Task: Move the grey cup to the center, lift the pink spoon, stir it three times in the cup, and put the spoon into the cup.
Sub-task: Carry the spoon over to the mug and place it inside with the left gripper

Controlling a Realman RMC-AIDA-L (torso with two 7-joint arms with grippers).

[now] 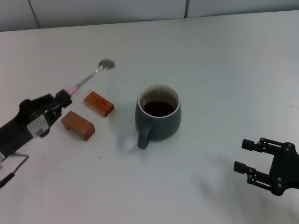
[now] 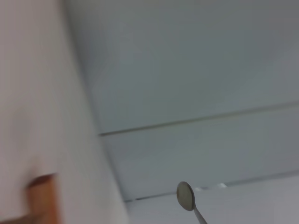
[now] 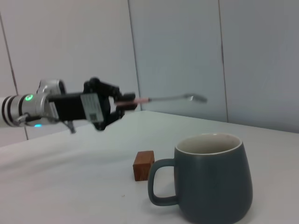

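Observation:
The grey cup stands upright near the table's middle, handle toward the front; the right wrist view shows the grey cup from the side. My left gripper, at the left, is shut on the pink spoon by its pink handle. The spoon is held in the air above the table, bowl pointing away, left of the cup and apart from it. Its silver bowl shows in the left wrist view, and the pink spoon in the right wrist view. My right gripper hangs open at the front right, holding nothing.
Two brown wooden blocks lie on the table left of the cup, under and beside the held spoon. A wall runs along the table's far edge.

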